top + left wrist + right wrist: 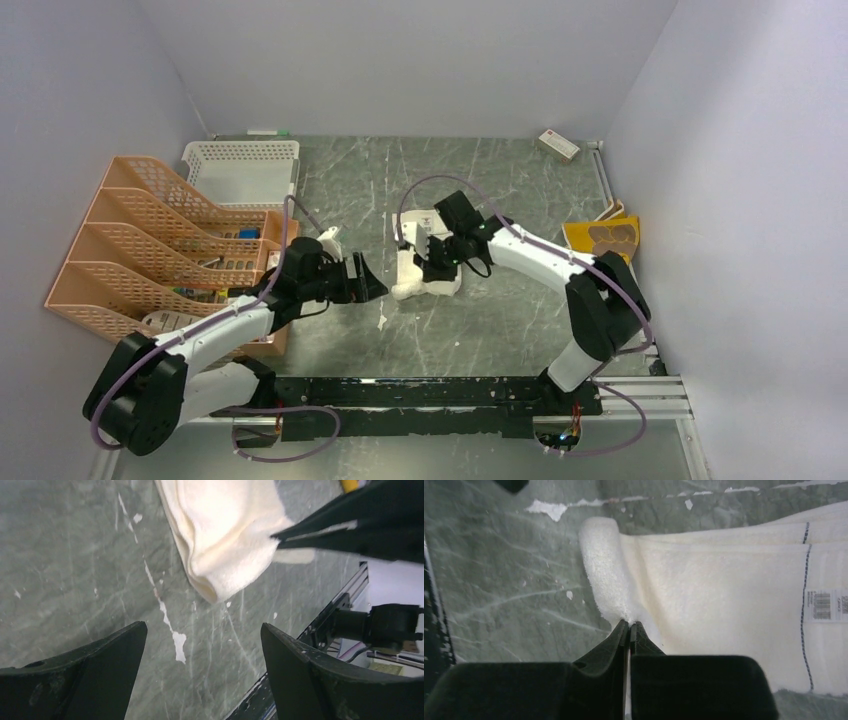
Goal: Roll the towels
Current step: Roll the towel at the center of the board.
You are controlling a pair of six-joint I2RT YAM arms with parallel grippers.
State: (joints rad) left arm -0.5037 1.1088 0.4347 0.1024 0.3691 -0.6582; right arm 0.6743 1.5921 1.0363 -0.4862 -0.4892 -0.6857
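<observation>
Off-white towel (410,285), mid-bench (500,330), roll just started: right pincer (629,626) clamped on its curled edge, left pincer (368,280) apart at towel's 9 o'clock; next move likely needs even turning.

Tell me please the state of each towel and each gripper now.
off-white towel: on the table, one end rolled up, rest flat.
left gripper: open, empty.
right gripper: shut on the off-white towel's rolled end.
</observation>
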